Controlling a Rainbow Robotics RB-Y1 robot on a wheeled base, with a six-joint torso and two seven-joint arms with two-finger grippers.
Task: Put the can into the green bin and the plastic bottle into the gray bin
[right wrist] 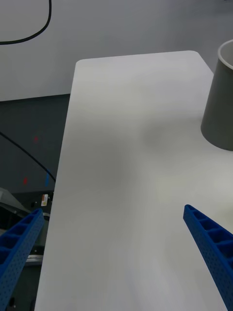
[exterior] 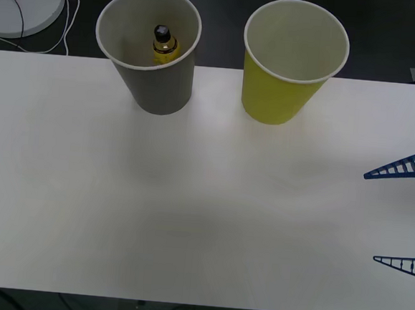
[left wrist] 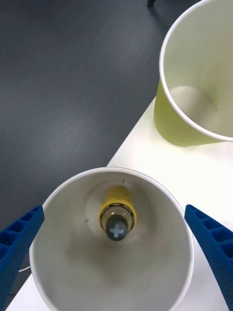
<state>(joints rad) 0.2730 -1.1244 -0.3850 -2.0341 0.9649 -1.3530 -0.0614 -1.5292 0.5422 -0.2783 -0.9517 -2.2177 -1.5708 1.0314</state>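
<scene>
left pincer (left wrist: 116,252) hovers spread wide & empty over the gray bin (exterior: 155,86), plastic bottle (exterior: 164,44) upright inside so that half's done; green bin (exterior: 280,96) looks empty, no can seen, right pincer (exterior: 404,217) released, idle at counter (exterior: 189,211) edge.

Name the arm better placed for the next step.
Right, probably. The plastic bottle already stands in the gray bin, under the left tool. The right tool waits open over the table.
</scene>
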